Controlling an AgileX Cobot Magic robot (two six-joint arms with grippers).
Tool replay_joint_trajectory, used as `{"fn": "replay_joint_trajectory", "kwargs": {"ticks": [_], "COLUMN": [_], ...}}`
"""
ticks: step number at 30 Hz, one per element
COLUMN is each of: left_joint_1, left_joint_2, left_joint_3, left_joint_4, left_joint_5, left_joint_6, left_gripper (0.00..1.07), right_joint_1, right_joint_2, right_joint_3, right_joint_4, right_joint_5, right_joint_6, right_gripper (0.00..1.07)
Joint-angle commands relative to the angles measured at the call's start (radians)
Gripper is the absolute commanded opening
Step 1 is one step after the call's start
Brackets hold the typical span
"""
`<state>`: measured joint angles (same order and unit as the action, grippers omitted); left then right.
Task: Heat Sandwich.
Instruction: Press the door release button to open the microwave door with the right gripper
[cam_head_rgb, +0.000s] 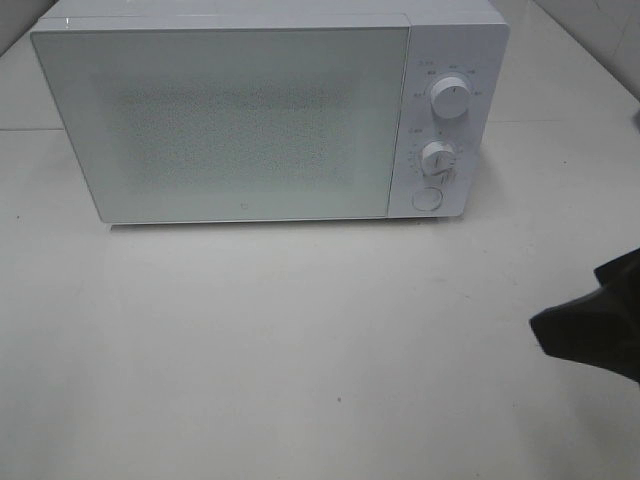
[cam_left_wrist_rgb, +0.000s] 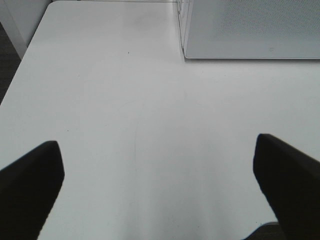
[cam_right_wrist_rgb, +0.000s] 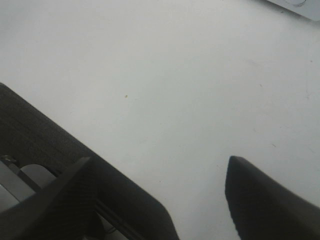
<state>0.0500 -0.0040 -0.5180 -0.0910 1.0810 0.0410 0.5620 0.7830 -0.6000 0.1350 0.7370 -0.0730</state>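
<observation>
The sandwich shows in none of the three views, so I cannot tell where it is. The nearest candidate place, the white box-shaped microwave oven (cam_head_rgb: 250, 110), has its wide frosted glass door (cam_head_rgb: 220, 125) shut, and the speckled panel lets nothing inside be made out.

On the oven's right-hand control strip sit a round white upper knob (cam_head_rgb: 450, 98), a round white lower knob (cam_head_rgb: 438, 157) below it, and a round white push button (cam_head_rgb: 427, 198) at the bottom. The oven stands at the far side of a plain white table (cam_head_rgb: 300, 350), its door facing the camera.

The left gripper (cam_left_wrist_rgb: 156, 142) hangs above bare tabletop in front of the oven's near left corner. Its two black fingers (cam_left_wrist_rgb: 35, 175) are spread wide, with nothing between them.

The right gripper (cam_right_wrist_rgb: 160, 165) is over the table well to the right of the oven, and in the high view it appears only as a dark shape at the right edge (cam_head_rgb: 590, 325). Its black fingers (cam_right_wrist_rgb: 265, 200) also stand apart, holding nothing, with only white table surface between them.
</observation>
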Motion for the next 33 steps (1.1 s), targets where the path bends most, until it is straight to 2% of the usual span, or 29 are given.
{"fn": "replay_joint_trajectory", "kwargs": {"ticks": [1, 5, 9, 10, 12, 22, 28, 33], "left_joint_1": [0.002, 0.002, 0.002, 0.002, 0.002, 0.002, 0.002, 0.002], "left_joint_2": [-0.017, -0.017, -0.017, -0.017, -0.017, -0.017, -0.017, -0.017], "left_joint_3": [0.002, 0.002, 0.002, 0.002, 0.002, 0.002, 0.002, 0.002], "left_joint_4": [0.001, 0.001, 0.001, 0.001, 0.001, 0.001, 0.001, 0.001], "left_joint_5": [-0.01, -0.01, -0.01, -0.01, -0.01, -0.01, -0.01, -0.01], "left_joint_6": [-0.005, -0.005, -0.005, -0.005, -0.005, -0.005, -0.005, -0.004], "left_gripper": [0.98, 0.98, 0.98, 0.98, 0.98, 0.98, 0.98, 0.98], "right_joint_1": [-0.004, -0.005, -0.068, -0.132, -0.192, -0.369, -0.423, -0.423], "right_joint_2": [-0.145, -0.233, -0.315, -0.36, -0.414, -0.68, -0.815, -0.815], "right_joint_3": [-0.004, -0.004, -0.003, 0.005, 0.017, 0.097, 0.098, 0.105], "right_joint_4": [-0.003, -0.003, -0.004, -0.005, -0.007, -0.052, -0.116, -0.151], "right_joint_5": [0.116, 0.197, 0.269, 0.275, 0.275, 0.275, 0.268, 0.259], "right_joint_6": [-0.003, 0.007, 0.007, 0.005, 0.005, 0.045, 0.064, 0.067], "right_gripper": [0.71, 0.71, 0.71, 0.71, 0.71, 0.71, 0.71, 0.71]}}
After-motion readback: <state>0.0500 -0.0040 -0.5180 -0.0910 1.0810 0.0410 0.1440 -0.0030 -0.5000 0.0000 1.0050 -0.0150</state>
